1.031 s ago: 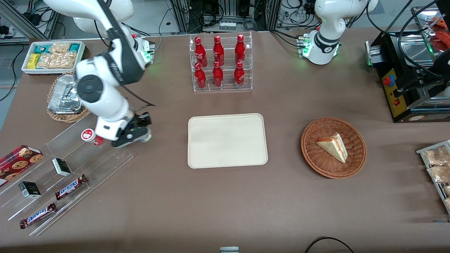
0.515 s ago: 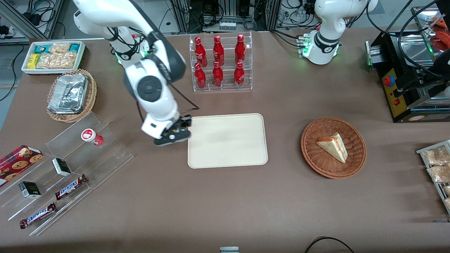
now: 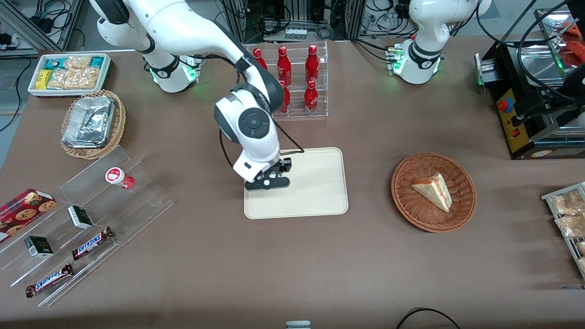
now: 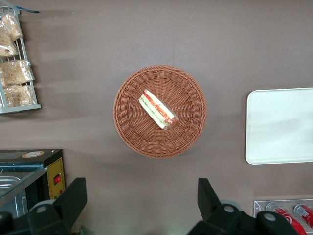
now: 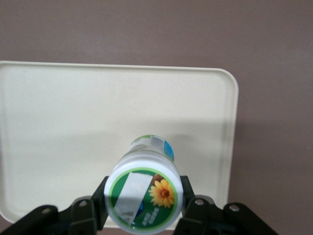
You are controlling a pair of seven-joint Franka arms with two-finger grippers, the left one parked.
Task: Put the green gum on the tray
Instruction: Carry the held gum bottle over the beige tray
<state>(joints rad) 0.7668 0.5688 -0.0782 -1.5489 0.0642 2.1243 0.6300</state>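
Now the gripper [image 3: 270, 181] hangs over the tray [image 3: 315, 192], above the part of it toward the working arm's end, its fingers [image 5: 191, 203] closed on the gum [image 5: 145, 197]. Seen from the right wrist, the gum's round green-and-white lid with a yellow flower faces the camera, the white bottle body points down toward the tray, and whether its base touches the tray cannot be told.

The tray lies flat on a brown counter [image 3: 292, 256], about mid-way along it. Farther from the front camera stands a clear rack of red bottles [image 3: 299, 77], partly hidden by the arm. Toward the parked arm's end sits a wicker basket [image 3: 457, 214] holding a sandwich wedge [image 3: 433, 190], with a black machine [image 3: 530, 105] and a wire rack of packets [image 3: 569, 219] at the counter's edge. Toward the working arm's end a clear stepped stand [image 3: 91, 219] carries a red-lidded bottle [image 3: 118, 177], small dark boxes and Snickers bars [image 3: 91, 242]; near it are a basket with a foil pan [image 3: 89, 123] and a white bin of snacks [image 3: 68, 73]. Cables and metal frames fill the room past the counter
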